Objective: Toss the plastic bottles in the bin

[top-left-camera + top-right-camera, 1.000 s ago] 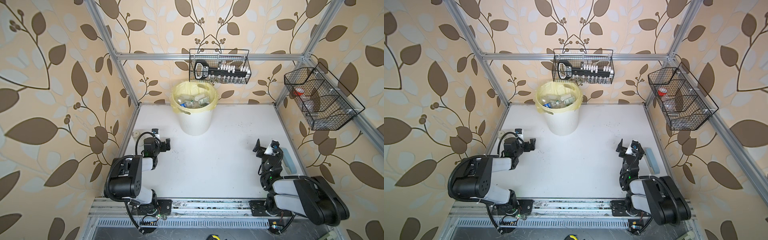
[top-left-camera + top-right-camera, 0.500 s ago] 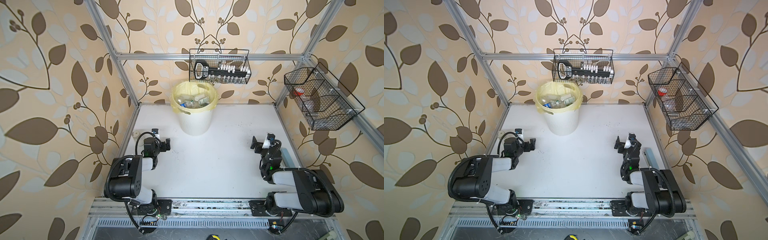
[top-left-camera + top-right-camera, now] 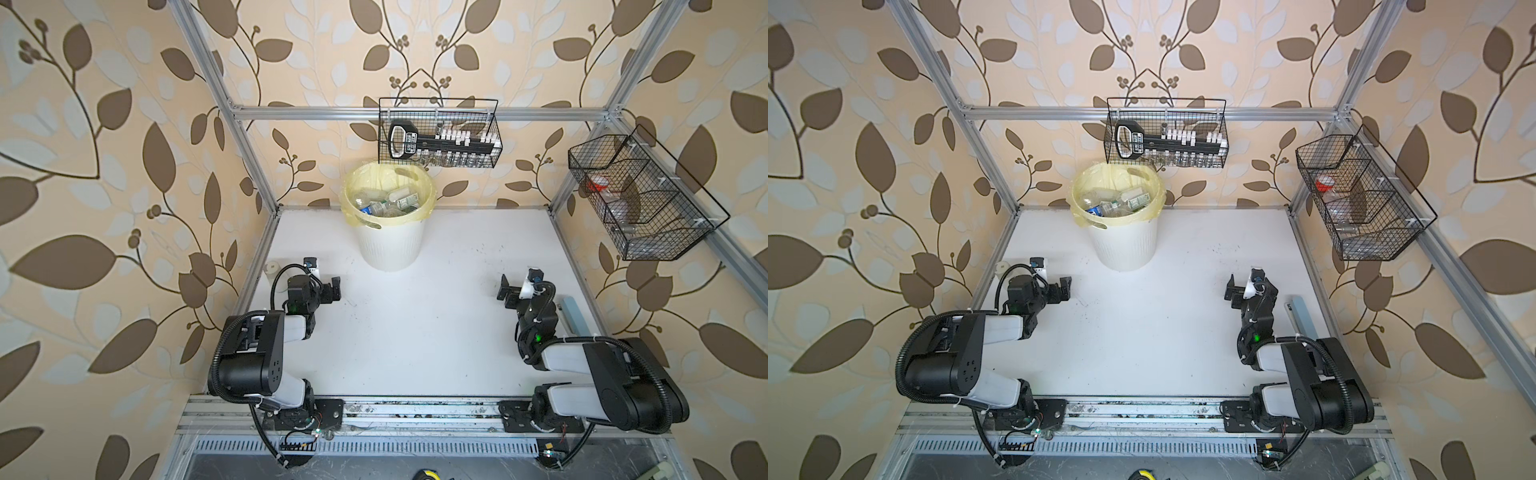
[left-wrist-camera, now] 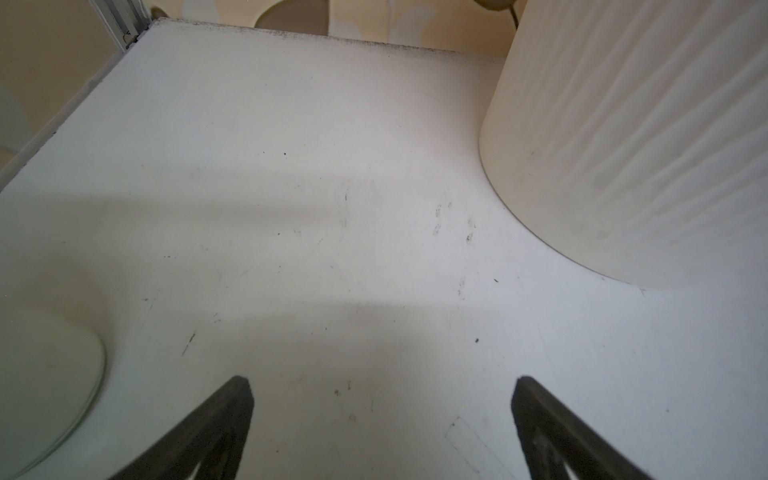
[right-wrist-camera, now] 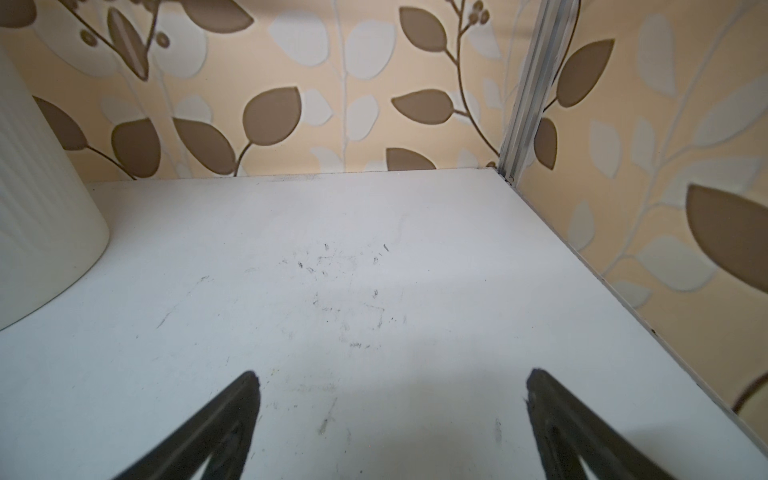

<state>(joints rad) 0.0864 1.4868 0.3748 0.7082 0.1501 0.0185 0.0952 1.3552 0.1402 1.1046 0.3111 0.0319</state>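
Note:
The bin (image 3: pixel 388 249) is a cream ribbed wastebasket with a pale yellow bag, standing at the back of the table in both top views (image 3: pixel 1127 249). Several plastic bottles (image 3: pixel 386 203) lie inside it, mostly clear (image 3: pixel 1117 205). My left gripper (image 3: pixel 335 289) rests low at the left, open and empty, in front of and left of the bin (image 4: pixel 623 145). In the left wrist view its jaws (image 4: pixel 382 386) stand wide over bare table. My right gripper (image 3: pixel 505 291) is open and empty at the right (image 5: pixel 392 382). The bin's wall (image 5: pixel 37 228) shows at that view's edge.
A round white lid-like object (image 3: pixel 272 267) lies by the left wall, near my left gripper (image 4: pixel 41 395). A pale blue flat piece (image 3: pixel 575 313) lies along the right edge. Black wire baskets hang on the back rail (image 3: pixel 438 137) and the right wall (image 3: pixel 640 199).
My right arm has reached out a little from its base and its gripper has shifted a little to the left, still open. The left arm has not moved.

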